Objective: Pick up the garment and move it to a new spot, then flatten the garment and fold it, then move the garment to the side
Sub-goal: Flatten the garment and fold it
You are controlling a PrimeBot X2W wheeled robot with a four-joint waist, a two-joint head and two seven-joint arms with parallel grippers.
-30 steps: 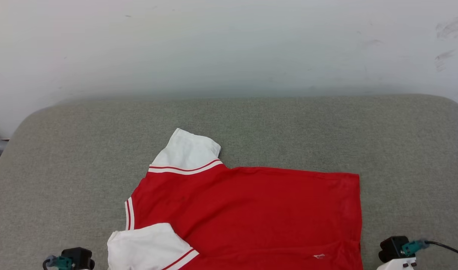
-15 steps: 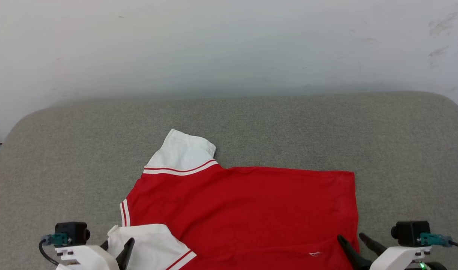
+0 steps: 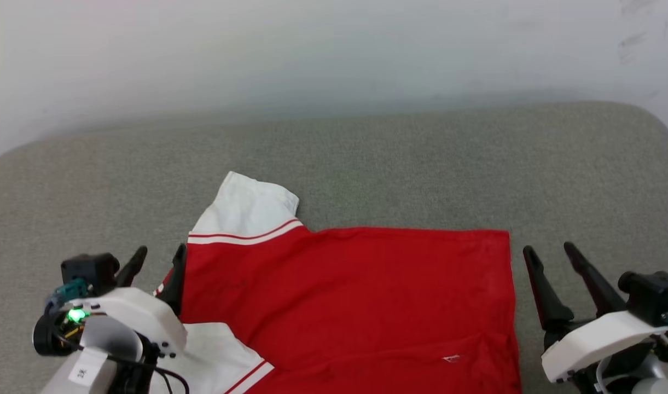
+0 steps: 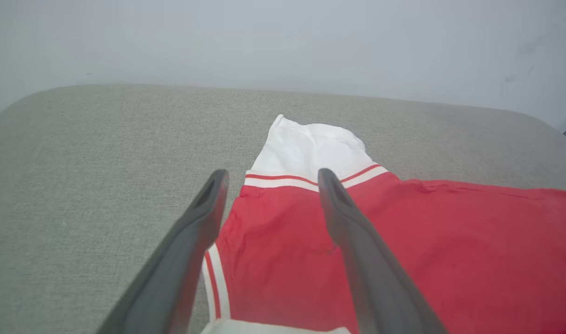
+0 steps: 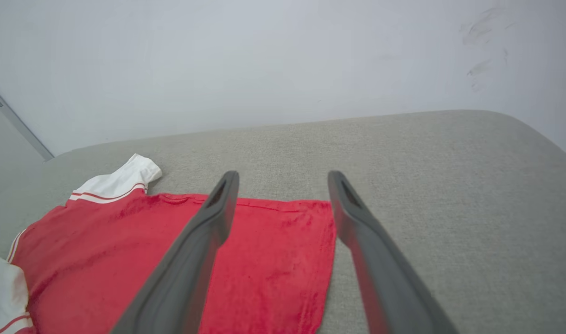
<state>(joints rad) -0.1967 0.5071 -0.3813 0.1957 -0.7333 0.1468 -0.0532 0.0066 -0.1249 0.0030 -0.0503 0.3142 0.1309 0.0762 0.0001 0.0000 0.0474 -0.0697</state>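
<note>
The garment is a red jersey lying flat on the grey cushioned surface, plain face up, no lettering showing. One white sleeve with red-white trim points to the far left; a second white sleeve lies at the near left. My left gripper is open at the garment's left edge by the collar trim; in the left wrist view the left gripper hovers over the shoulder. My right gripper stands open just right of the hem edge, empty.
A pale wall rises behind the grey surface. Bare grey fabric stretches beyond the garment and to its right. The surface's corners round off at the far left and far right.
Both arms have risen into the head view and reached forward, fingers now flanking the garment's left and right edges. The head camera has tilted, shifting the whole picture; the garment lies as before.
</note>
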